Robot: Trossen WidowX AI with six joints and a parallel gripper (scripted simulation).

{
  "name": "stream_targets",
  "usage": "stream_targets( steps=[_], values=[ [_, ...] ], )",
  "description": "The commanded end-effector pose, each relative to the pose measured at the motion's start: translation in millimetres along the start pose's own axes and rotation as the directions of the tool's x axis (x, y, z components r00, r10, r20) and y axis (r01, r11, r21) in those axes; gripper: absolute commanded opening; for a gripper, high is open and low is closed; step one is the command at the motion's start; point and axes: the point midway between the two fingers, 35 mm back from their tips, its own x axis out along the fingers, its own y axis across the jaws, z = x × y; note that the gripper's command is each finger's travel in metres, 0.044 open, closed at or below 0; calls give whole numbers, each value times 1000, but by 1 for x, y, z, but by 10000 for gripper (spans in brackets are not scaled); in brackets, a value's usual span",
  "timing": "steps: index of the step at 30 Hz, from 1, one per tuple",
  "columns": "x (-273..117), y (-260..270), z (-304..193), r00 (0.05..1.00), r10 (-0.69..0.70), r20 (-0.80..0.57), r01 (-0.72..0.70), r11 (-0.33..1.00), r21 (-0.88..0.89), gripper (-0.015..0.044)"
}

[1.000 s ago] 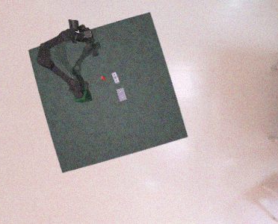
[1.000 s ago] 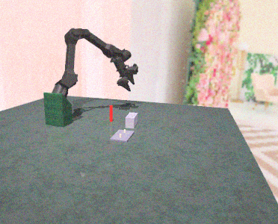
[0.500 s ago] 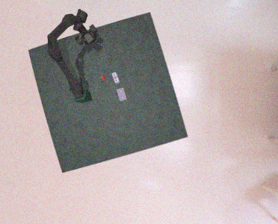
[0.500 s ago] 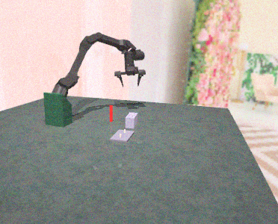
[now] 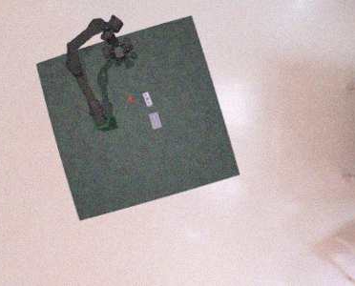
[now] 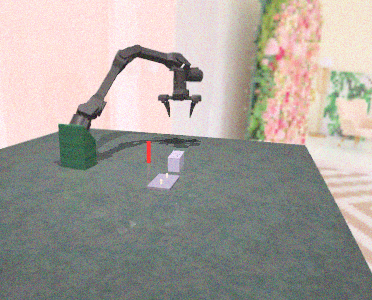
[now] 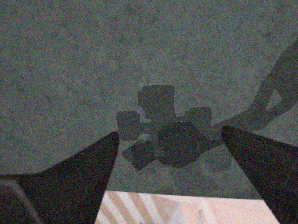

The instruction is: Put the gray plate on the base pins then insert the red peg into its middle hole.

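The gray plate (image 5: 150,98) (image 6: 174,164) is a pale block with holes in its top, standing just behind the base in the exterior view. The flat pale base (image 5: 156,121) (image 6: 172,181) lies on the table with two short pins upright and nothing on them. The red peg (image 5: 132,99) (image 6: 148,152) stands upright to the left of the plate, apart from it. My gripper (image 6: 180,116) (image 7: 169,133) is open and empty, pointing down high above the table, behind the plate in the exterior view. The wrist view shows neither plate, base nor peg.
The green arm mount (image 5: 107,125) (image 6: 77,147) stands left of the peg. The dark tabletop (image 5: 144,167) (image 6: 186,240) (image 7: 65,75) carries the arm's shadow. The table edge crosses the bottom of the wrist view, with pale floor beyond.
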Motion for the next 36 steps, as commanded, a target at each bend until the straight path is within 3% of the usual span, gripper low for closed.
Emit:
stream_targets(
  steps=[1, 9, 16, 24, 28, 36],
  values=[
    [12, 32, 61, 998, -11, 57, 10, 1000, 25, 440],
    [18, 65, 208, 997, -46, 61, 44, 999, 28, 440],
    [11, 43, 318, 999, -26, -18, 27, 999, 33, 440],
    [14, 42, 321, 999, -25, -20, 26, 999, 33, 440],
    [61, 40, 319, 999, -24, -22, 25, 999, 32, 440],
    [79, 37, 320, 999, -24, -23, 25, 999, 32, 440]
  ],
)
